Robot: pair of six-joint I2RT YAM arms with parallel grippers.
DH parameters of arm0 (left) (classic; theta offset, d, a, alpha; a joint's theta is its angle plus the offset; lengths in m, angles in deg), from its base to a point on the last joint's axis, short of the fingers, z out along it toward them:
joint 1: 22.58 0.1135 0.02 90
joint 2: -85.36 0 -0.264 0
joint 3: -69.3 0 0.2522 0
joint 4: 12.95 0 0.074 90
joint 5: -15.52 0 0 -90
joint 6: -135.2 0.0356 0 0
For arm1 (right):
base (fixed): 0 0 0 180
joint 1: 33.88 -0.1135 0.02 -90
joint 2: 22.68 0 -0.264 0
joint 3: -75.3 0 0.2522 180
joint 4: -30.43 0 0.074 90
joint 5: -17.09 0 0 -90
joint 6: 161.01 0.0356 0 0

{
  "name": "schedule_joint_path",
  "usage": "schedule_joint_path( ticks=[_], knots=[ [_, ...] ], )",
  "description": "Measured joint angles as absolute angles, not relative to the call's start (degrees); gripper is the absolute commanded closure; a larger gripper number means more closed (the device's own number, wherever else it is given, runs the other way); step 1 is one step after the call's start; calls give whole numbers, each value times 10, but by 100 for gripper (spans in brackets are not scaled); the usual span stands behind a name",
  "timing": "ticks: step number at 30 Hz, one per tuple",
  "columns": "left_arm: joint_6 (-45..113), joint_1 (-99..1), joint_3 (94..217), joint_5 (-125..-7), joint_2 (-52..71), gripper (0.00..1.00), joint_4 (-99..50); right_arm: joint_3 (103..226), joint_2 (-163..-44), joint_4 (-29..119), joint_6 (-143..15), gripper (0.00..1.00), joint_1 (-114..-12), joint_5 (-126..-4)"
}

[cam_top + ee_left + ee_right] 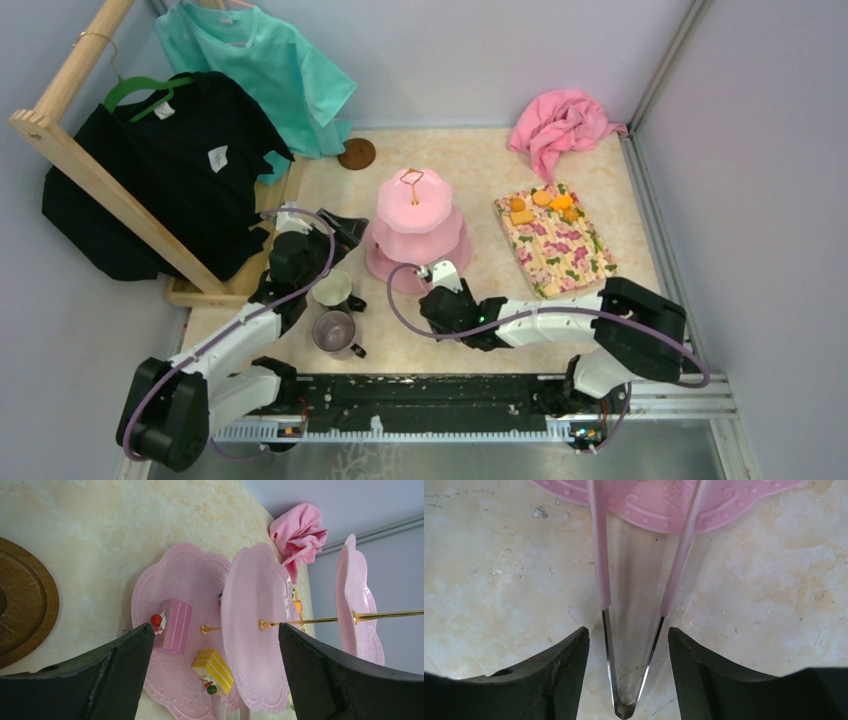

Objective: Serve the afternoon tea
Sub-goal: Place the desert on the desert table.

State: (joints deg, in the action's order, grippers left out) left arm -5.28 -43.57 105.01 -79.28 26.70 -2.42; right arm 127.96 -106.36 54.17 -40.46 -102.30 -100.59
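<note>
Marble tabletop (pixel 499 580), tongs (pixel 600 555) inside parted right tool (pixel 628 632)

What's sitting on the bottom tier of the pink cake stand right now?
The left wrist view shows a pink cake slice and a yellow layered slice on the bottom tier. The middle tier covers part of it, so anything there is hidden.

free: table (pixel 485 255) between cake stand (pixel 415 230) and floral mat (pixel 555 240) | blocked: mugs (pixel 333 289), clothes rack (pixel 118 203) left of stand
</note>
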Motion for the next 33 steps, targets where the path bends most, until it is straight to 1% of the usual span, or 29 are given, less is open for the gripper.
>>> schedule_joint_path(
  ticks=[10, 13, 24, 33],
  knots=[
    [-51, -436, 1050, -794, 268, 1, -24, 1243, -1064, 492, -404, 58, -1016, -1018],
    [-51, -436, 1050, -794, 268, 1, -24, 1240, -1062, 487, -404, 61, -1015, -1017],
    [-51, -436, 1050, -794, 272, 1, -29, 1214, -1009, 483, -404, 62, -1015, -1015],
    [-51, -436, 1050, -794, 275, 1, -33, 1213, -976, 489, -404, 66, -1017, -1013]
  ],
)
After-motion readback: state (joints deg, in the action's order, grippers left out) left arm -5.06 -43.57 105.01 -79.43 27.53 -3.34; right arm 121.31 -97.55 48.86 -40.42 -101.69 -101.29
